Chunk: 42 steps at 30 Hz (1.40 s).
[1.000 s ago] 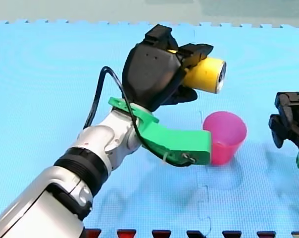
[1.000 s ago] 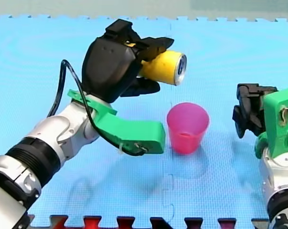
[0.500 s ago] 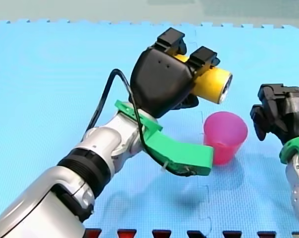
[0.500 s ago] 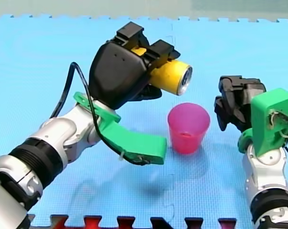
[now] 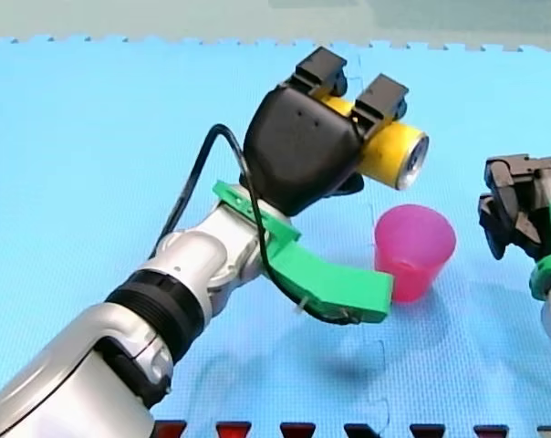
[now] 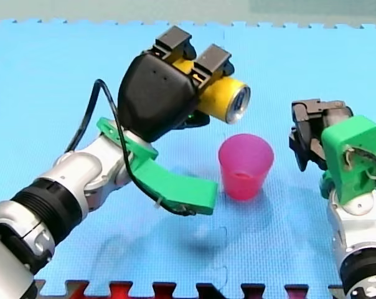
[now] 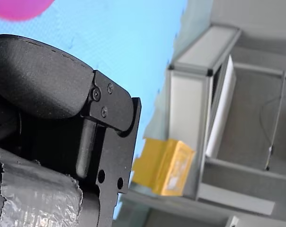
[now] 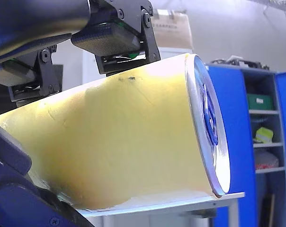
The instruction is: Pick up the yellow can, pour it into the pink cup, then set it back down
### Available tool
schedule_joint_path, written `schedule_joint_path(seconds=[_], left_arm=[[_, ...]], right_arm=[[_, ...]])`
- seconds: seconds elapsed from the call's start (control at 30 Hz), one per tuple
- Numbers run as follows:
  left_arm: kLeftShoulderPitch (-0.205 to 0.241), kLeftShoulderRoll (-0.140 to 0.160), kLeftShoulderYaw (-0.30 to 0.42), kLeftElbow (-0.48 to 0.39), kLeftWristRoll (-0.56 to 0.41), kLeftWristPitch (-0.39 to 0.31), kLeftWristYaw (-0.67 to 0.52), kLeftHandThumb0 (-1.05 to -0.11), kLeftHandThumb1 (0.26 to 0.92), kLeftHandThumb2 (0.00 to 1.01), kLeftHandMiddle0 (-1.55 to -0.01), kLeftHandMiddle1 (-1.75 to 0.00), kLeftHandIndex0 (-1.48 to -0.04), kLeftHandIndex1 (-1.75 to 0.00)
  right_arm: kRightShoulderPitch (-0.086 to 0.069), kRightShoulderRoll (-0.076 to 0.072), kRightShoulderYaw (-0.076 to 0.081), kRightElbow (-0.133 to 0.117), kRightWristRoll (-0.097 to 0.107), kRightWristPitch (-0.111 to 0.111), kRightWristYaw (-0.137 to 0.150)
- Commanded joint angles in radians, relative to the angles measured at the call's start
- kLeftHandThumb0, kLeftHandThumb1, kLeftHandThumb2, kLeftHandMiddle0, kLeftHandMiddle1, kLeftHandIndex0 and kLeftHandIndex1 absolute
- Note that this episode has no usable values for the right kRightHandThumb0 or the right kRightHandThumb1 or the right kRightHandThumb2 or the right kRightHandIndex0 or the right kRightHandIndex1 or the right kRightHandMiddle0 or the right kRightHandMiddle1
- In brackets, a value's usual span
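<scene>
Half a second's worth of change, and slight at that. Clamped around a yellow metal can with a silver top (image 5: 387,151): the three black fingers of the left hand (image 5: 303,151), held in the air over the blue foam mat (image 5: 93,137). Seen close in the second wrist view too, with the finger pads (image 8: 117,40) pressed on the can's side.

Lying close to level, silver top turned to the robot's right, hanging just above and a little behind the rim of the pink plastic cup (image 5: 414,251). Against a second ago, carried nearer the cup. Against half a second ago, lifted back a touch, with the tilt scarcely altered.

As for the cup: upright on the mat, unmoved, just beside the green bracket (image 5: 339,283) at the left wrist.

On the far side of the cup and apart from it: the right hand (image 6: 312,134), curled on nothing. Drawn in toward the cup half a second ago, now backed off slightly.

Judging by that small rise, probably at or just past the end of the pour. Left to do: tip the can upright again and set it down on the mat, clear of the cup. No telling from here whether anything landed inside.
</scene>
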Motion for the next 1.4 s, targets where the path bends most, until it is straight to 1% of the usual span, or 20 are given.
schedule_joint_path(seconds=[0.0, 0.07, 0.3, 0.37, 0.43, 0.5, 0.57, 0.6, 0.67, 0.73, 0.83, 0.93, 1.0, 1.07, 1.13, 1.2, 1.27, 1.3, 1.33, 1.37], left_arm=[[-0.008, 0.006, -0.002, -0.008, -0.002, 0.002, 0.002, -0.382, 0.878, 0.01, -0.86, -1.75, -0.59, -1.67], [-0.008, 0.007, -0.004, -0.008, -0.001, 0.003, 0.002, -0.386, 0.879, 0.01, -0.86, -1.75, -0.58, -1.67], [-0.008, 0.006, -0.012, -0.003, 0.005, 0.021, 0.001, -0.4, 0.883, 0.01, -0.85, -1.75, -0.57, -1.68], [-0.009, 0.005, -0.014, -0.001, 0.006, 0.026, 0.003, -0.406, 0.884, 0.01, -0.85, -1.75, -0.57, -1.68], [-0.009, 0.005, -0.016, -0.002, 0.006, 0.03, 0.004, -0.414, 0.886, 0.01, -0.85, -1.75, -0.57, -1.67], [-0.008, 0.005, -0.017, -0.004, 0.005, 0.033, 0.004, -0.419, 0.887, 0.0, -0.85, -1.75, -0.58, -1.66], [-0.007, 0.005, -0.018, -0.006, 0.005, 0.035, 0.004, -0.421, 0.888, 0.0, -0.85, -1.75, -0.58, -1.65], [-0.007, 0.005, -0.019, -0.007, 0.005, 0.035, 0.005, -0.422, 0.888, 0.0, -0.85, -1.75, -0.58, -1.65], [-0.006, 0.006, -0.02, -0.003, 0.005, 0.036, 0.008, -0.424, 0.889, 0.0, -0.85, -1.75, -0.58, -1.65], [-0.006, 0.005, -0.021, 0.0, 0.005, 0.037, 0.011, -0.426, 0.891, 0.01, -0.85, -1.75, -0.58, -1.65], [-0.006, 0.005, -0.022, 0.003, 0.005, 0.037, 0.013, -0.43, 0.892, 0.01, -0.84, -1.75, -0.58, -1.66], [-0.007, 0.004, -0.025, 0.002, 0.007, 0.042, 0.014, -0.435, 0.894, 0.01, -0.84, -1.75, -0.58, -1.65], [-0.008, 0.004, -0.026, 0.001, 0.009, 0.046, 0.013, -0.437, 0.895, 0.01, -0.84, -1.75, -0.59, -1.65], [-0.008, 0.004, -0.026, 0.0, 0.009, 0.048, 0.012, -0.439, 0.897, 0.01, -0.84, -1.75, -0.59, -1.65], [-0.006, 0.008, -0.026, -0.004, 0.007, 0.046, 0.01, -0.44, 0.898, 0.01, -0.84, -1.75, -0.59, -1.65], [-0.003, 0.015, -0.015, -0.011, -0.01, 0.021, 0.006, -0.441, 0.899, 0.01, -0.84, -1.75, -0.59, -1.65], [0.001, 0.023, 0.007, -0.007, -0.04, -0.026, 0.017, -0.442, 0.899, 0.0, -0.84, -1.75, -0.59, -1.64], [0.006, 0.025, 0.022, -0.004, -0.058, -0.051, 0.029, -0.441, 0.899, 0.0, -0.84, -1.75, -0.59, -1.64], [0.012, 0.026, 0.038, -0.003, -0.077, -0.074, 0.04, -0.44, 0.898, 0.0, -0.84, -1.75, -0.59, -1.64], [0.017, 0.025, 0.052, -0.001, -0.094, -0.094, 0.05, -0.439, 0.898, 0.0, -0.84, -1.75, -0.59, -1.64]], right_arm=[[-0.011, 0.002, 0.002, 0.014, 0.002, -0.02, 0.007], [0.006, -0.027, -0.034, 0.039, 0.038, -0.034, 0.041], [-0.014, 0.027, -0.027, 0.047, 0.037, -0.066, 0.033], [-0.007, 0.049, -0.017, 0.02, 0.029, -0.081, 0.018], [0.013, 0.089, 0.014, -0.049, -0.007, -0.092, -0.044], [0.018, 0.057, 0.02, -0.057, -0.022, -0.059, -0.058], [0.004, -0.023, -0.037, 0.02, 0.039, -0.015, 0.041], [-0.003, -0.035, -0.059, 0.055, 0.062, -0.003, 0.073], [-0.012, -0.03, -0.082, 0.093, 0.089, 0.002, 0.11], [-0.018, -0.014, -0.086, 0.099, 0.097, -0.011, 0.121], [-0.018, 0.027, -0.046, 0.065, 0.051, -0.076, 0.064], [0.001, 0.073, -0.005, 0.004, 0.002, -0.123, -0.01], [0.008, 0.005, -0.052, 0.035, 0.054, -0.086, 0.068], [-0.009, -0.037, -0.102, 0.097, 0.106, -0.021, 0.144], [-0.024, -0.023, -0.117, 0.115, 0.127, 0.0, 0.168], [-0.024, 0.019, -0.102, 0.089, 0.12, -0.045, 0.152], [-0.007, 0.047, -0.085, 0.048, 0.106, -0.096, 0.13], [0.003, 0.038, -0.089, 0.043, 0.112, -0.105, 0.139], [0.006, 0.012, -0.103, 0.056, 0.125, -0.091, 0.157], [-0.002, -0.017, -0.119, 0.082, 0.137, -0.055, 0.175]])
